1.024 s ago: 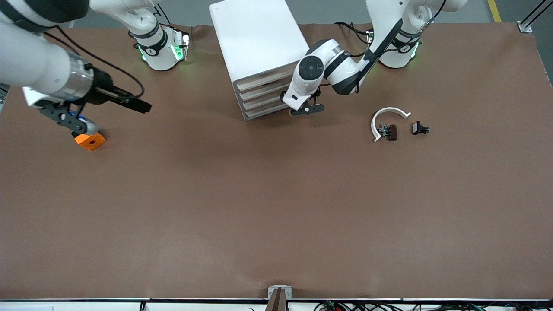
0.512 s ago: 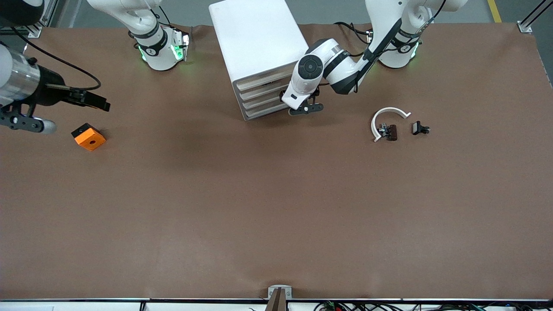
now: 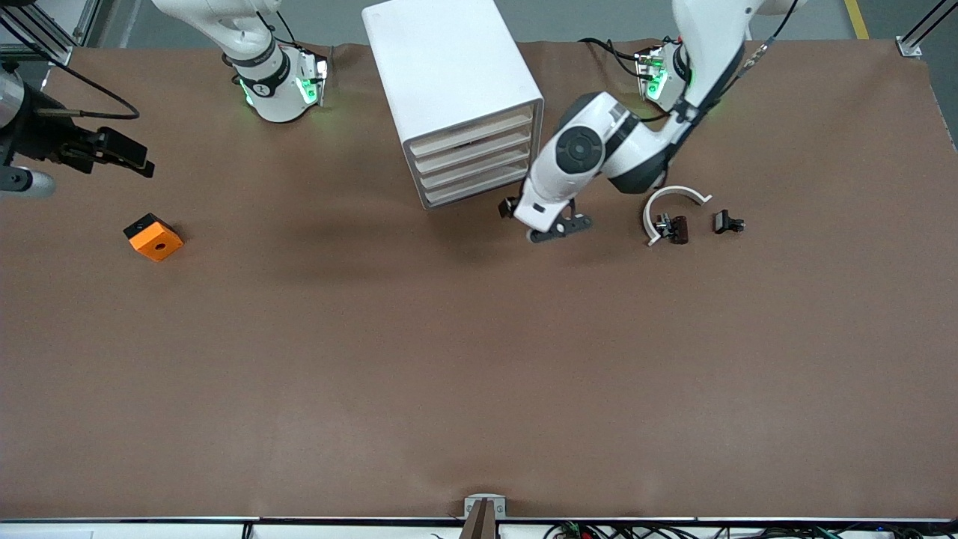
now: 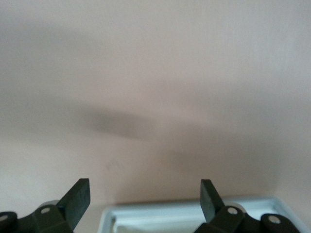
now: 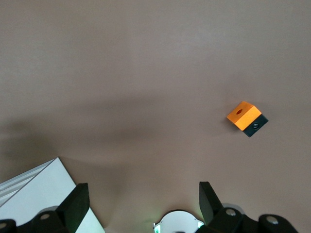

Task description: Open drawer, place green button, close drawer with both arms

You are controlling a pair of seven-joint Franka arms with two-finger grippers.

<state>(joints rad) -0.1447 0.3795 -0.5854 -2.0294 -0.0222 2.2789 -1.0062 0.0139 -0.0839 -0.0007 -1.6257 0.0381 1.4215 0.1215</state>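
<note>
The left gripper hangs low over bare brown table, just in front of the white four-drawer cabinet, off the corner nearest the left arm's end; its fingers are spread wide with nothing between them, and the left wrist view shows only the table surface past them, plus a pale rim at the picture's edge that I cannot identify. All four beige drawer fronts sit flush, so the drawer is shut. Toward the left arm's end from this gripper lie a white curved ring with a small dark brown piece touching it, and a small black piece just beside them. The right gripper is up at the right arm's end of the table, jaws also wide and empty; the orange block with a hole in its top rests on the table below and a little away from it. The green-capped button cannot be made out in any view.
</note>
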